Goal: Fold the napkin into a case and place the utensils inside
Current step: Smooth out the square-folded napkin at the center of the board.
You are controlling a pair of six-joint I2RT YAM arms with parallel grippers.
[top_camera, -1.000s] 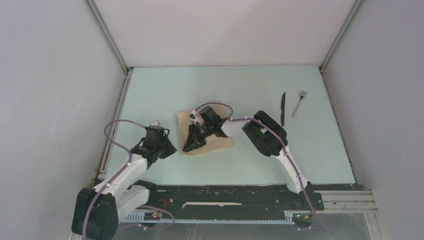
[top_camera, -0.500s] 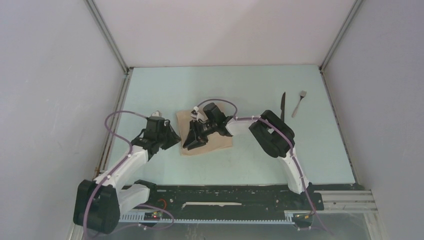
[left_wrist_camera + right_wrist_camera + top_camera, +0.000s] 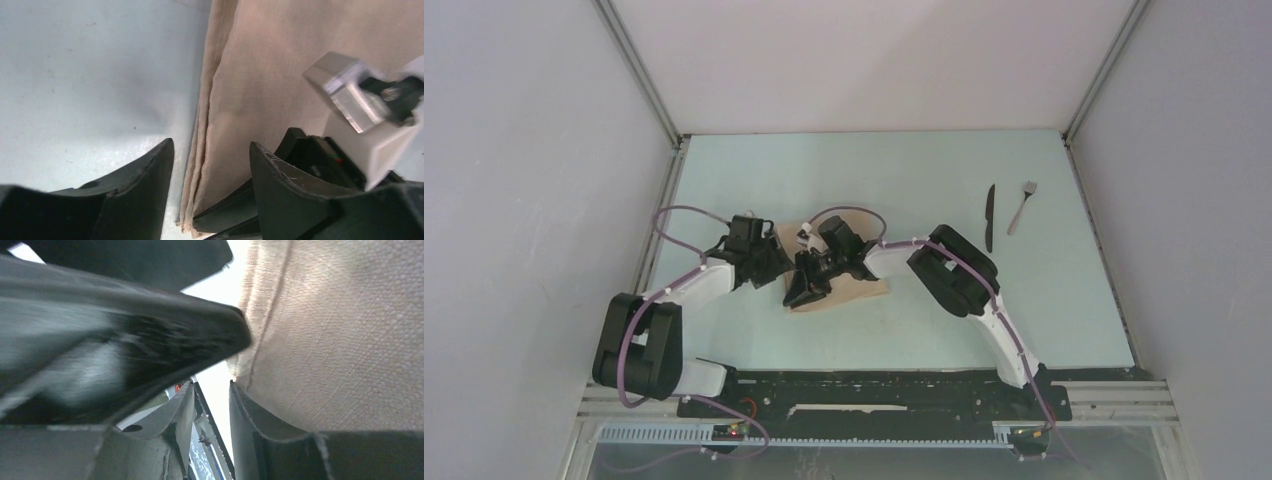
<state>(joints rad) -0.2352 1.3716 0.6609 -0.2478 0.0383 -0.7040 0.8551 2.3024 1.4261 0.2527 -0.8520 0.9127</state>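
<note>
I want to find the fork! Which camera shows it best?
The top external view: the grey fork lies whole at the far right, beside the black knife. Both wrist views show napkin and jaws, but no fork.

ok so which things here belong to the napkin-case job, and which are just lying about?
Job: napkin, black knife, grey fork.
Lying about: nothing else loose that I can see; the rest is fixtures: table, enclosure walls.

beige napkin point(image 3: 869, 287) lies folded mid-table; black knife point(image 3: 989, 217) and grey fork point(image 3: 1021, 207) rest well to its right.
</note>
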